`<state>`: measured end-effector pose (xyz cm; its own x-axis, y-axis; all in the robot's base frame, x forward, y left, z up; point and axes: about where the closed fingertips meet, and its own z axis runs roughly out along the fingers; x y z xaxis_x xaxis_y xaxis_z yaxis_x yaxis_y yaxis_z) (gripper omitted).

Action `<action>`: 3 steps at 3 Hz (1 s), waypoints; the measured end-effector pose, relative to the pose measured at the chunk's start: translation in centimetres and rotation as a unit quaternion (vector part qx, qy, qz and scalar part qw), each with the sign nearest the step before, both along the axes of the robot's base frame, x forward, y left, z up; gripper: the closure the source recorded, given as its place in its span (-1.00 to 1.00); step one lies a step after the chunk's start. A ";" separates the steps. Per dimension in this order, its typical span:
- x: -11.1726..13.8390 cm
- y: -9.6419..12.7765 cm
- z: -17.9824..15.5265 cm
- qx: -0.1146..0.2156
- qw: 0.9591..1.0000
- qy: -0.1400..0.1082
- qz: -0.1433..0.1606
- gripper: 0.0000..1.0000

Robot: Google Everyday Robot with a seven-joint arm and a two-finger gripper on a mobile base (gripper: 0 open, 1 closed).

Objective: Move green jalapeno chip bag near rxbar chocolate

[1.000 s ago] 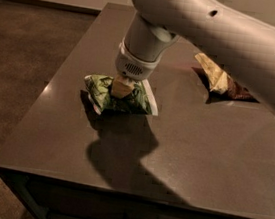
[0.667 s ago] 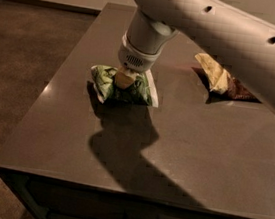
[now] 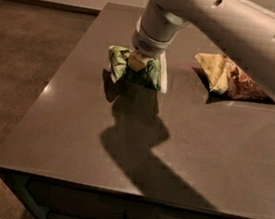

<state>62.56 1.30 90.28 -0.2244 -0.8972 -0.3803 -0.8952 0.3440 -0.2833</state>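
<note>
The green jalapeno chip bag (image 3: 147, 73) is crumpled and hangs just above the dark table (image 3: 197, 154), over its far left part, with its shadow right below it. My gripper (image 3: 136, 64) comes down from the white arm (image 3: 229, 23) and is shut on the top middle of the bag. The rxbar chocolate does not show; the arm covers much of the far right of the table.
A brown-and-yellow chip bag (image 3: 230, 76) lies on the table to the right of the green bag, partly under the arm. The table's left edge (image 3: 48, 95) drops to a brown floor. Drawers run along the table's front.
The gripper has carried the green bag toward the far side of the table and slightly right. The brown-and-yellow bag has not moved.
</note>
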 end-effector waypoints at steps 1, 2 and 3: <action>1.7 -1.4 0.4 -0.008 1.000 -0.010 -0.020 1.00; 3.1 -2.9 0.1 -0.018 0.999 -0.012 -0.038 1.00; 3.8 -4.2 0.0 -0.015 0.997 -0.018 -0.069 1.00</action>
